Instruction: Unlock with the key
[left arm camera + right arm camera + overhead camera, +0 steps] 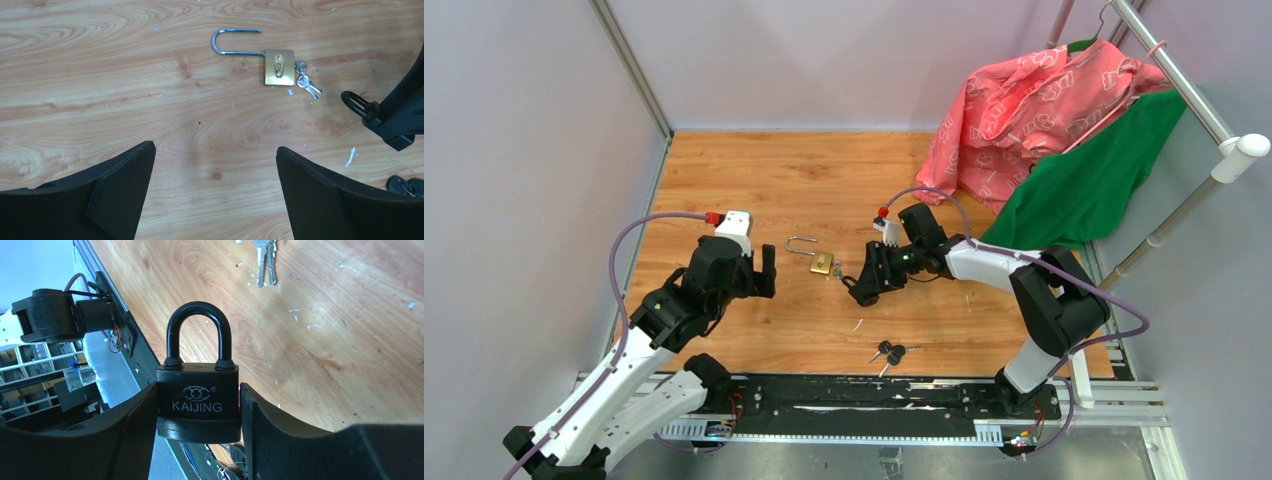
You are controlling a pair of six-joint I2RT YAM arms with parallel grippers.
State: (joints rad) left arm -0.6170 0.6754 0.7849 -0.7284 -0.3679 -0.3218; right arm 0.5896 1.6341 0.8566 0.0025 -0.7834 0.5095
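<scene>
the right gripper (861, 290) is clamped on a black padlock (197, 405). its two fingers (135, 425) press on the left and right sides of the lock body. the black loop on top of that lock is shut, with both ends down in the body. the lock is held just above the wooden table (724, 180), near the middle.

the left gripper (754, 272) is spread wide and holds nothing. it hangs over the table on the left side, with bare wood between its fingers (125, 175).

a gold padlock (278, 67) lies flat on the table between the two grippers. its silver loop (220, 40) is swung open. a small bunch of silver keys (306, 82) sits at the right end of the gold lock, touching it. the black padlock is just to the right of those keys.

three more keys with black heads (889, 352) lie on the table at the near edge, apart from both locks.

a pink cloth (1034, 100) and a green cloth (1104, 170) hang on a rack (1194, 90) at the far right.
</scene>
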